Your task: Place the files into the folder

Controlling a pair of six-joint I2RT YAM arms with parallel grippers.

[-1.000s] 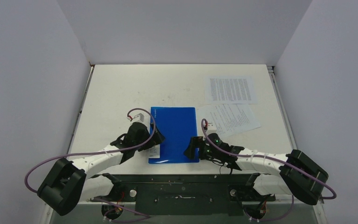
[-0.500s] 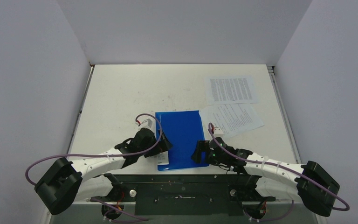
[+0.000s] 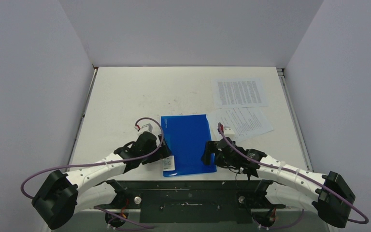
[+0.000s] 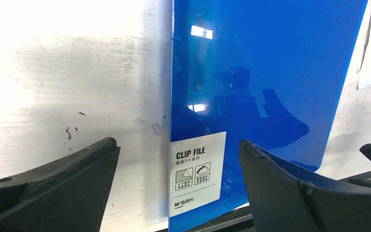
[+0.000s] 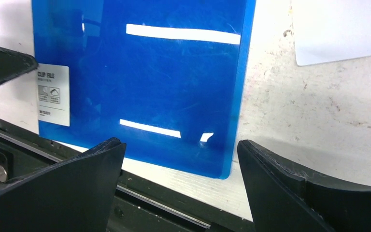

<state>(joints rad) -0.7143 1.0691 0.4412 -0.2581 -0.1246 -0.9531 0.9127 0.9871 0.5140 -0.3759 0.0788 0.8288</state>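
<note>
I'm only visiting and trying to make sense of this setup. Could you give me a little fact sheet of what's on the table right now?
Folder: blue, closed, flat near the front edge of the table
White label: at the folder's near left corner
Files: far sheet and near sheet, both outside the folder, to its far right
Left gripper: open, astride the folder's left edge
Right gripper: open, over the folder's near right corner
Task state: no sheet in the folder yet
</note>
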